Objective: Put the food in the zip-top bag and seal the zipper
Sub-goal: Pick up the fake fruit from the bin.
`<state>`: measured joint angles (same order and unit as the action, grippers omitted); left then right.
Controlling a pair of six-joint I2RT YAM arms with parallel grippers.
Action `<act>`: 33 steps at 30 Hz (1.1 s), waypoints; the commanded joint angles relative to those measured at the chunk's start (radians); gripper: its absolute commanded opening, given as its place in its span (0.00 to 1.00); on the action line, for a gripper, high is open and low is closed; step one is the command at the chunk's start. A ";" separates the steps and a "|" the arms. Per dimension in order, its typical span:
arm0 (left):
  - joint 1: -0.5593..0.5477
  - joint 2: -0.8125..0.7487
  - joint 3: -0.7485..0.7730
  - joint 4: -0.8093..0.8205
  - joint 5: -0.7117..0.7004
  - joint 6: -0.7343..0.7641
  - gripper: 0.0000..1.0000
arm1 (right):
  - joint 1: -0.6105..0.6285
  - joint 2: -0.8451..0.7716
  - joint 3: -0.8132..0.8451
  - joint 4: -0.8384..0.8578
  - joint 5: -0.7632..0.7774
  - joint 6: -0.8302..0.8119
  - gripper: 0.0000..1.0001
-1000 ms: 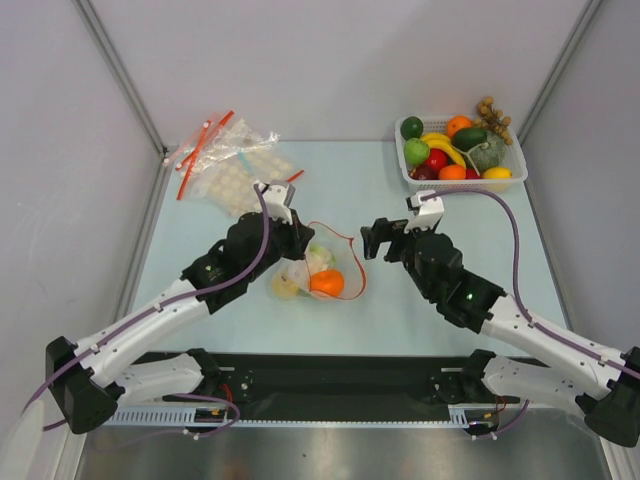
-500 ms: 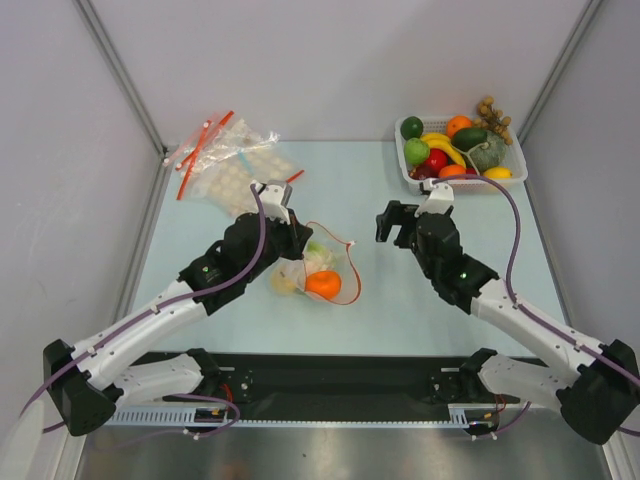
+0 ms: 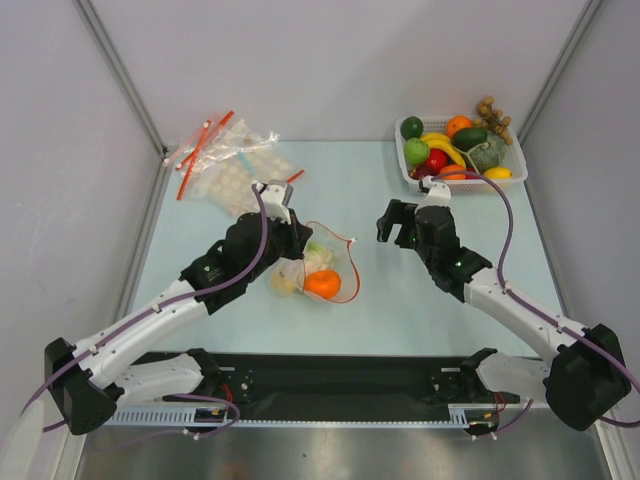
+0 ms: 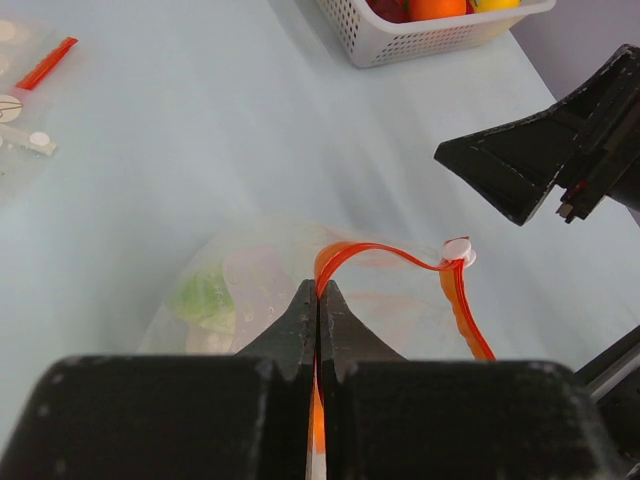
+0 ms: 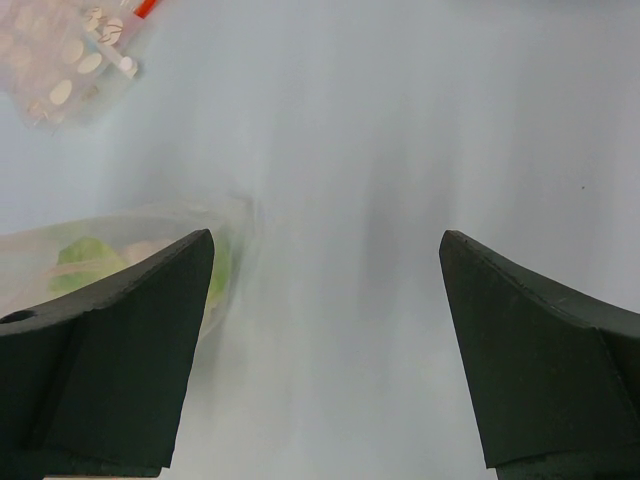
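Note:
The clear zip-top bag (image 3: pixel 322 268) lies mid-table with an orange (image 3: pixel 323 284), a pale yellow piece (image 3: pixel 285 280) and a green piece (image 3: pixel 318 250) inside. Its red-orange zipper (image 3: pixel 335 232) loops open, with the white slider (image 3: pixel 352 242) at the right end. My left gripper (image 3: pixel 292 240) is shut on the zipper strip (image 4: pixel 345 252) at the bag's left end; the slider (image 4: pixel 457 250) and bag (image 4: pixel 240 290) show ahead of it. My right gripper (image 3: pixel 396 222) is open and empty, right of the bag and apart from it. In the right wrist view the right gripper (image 5: pixel 325 238) is over bare table, the bag (image 5: pixel 100 245) at its left.
A white basket (image 3: pixel 512 172) of toy fruit stands at the back right and shows in the left wrist view (image 4: pixel 430 35). Crinkled disc-dotted bags (image 3: pixel 225 165) with red strips lie at the back left and show in the right wrist view (image 5: pixel 70 60). Grey walls enclose the table.
My right gripper has drawn back from the bag, down and to the right toward the basket, still open. The left gripper keeps its hold on the zipper; the bag mouth shifted slightly.

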<state>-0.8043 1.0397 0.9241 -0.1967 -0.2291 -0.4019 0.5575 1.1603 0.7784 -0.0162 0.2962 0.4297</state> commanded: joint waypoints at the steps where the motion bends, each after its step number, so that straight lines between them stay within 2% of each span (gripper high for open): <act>1: 0.005 -0.010 0.013 0.040 -0.006 -0.002 0.00 | -0.005 -0.060 -0.005 0.027 -0.025 0.012 0.99; 6: 0.005 -0.009 0.013 0.042 -0.003 -0.003 0.00 | -0.004 -0.200 -0.079 0.085 0.010 0.015 0.99; 11: 0.005 -0.010 0.013 0.042 -0.004 -0.002 0.00 | -0.007 -0.226 -0.105 0.107 0.030 0.014 1.00; 21: 0.005 -0.007 0.013 0.040 -0.009 -0.002 0.00 | -0.091 -0.082 -0.062 0.082 -0.032 0.038 0.99; 26: 0.005 -0.001 0.019 0.037 -0.016 0.003 0.00 | -0.146 -0.059 -0.021 0.093 0.036 -0.002 0.96; 29: 0.005 -0.003 0.019 0.037 -0.007 0.002 0.00 | -0.197 0.013 0.071 0.082 0.057 -0.019 0.95; 33: 0.005 -0.013 0.005 0.052 -0.018 0.000 0.00 | -0.277 0.192 0.205 0.085 0.008 0.004 0.95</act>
<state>-0.8043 1.0405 0.9241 -0.1963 -0.2333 -0.4015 0.3286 1.2564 0.8852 0.0330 0.3050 0.4328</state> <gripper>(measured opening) 0.008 0.950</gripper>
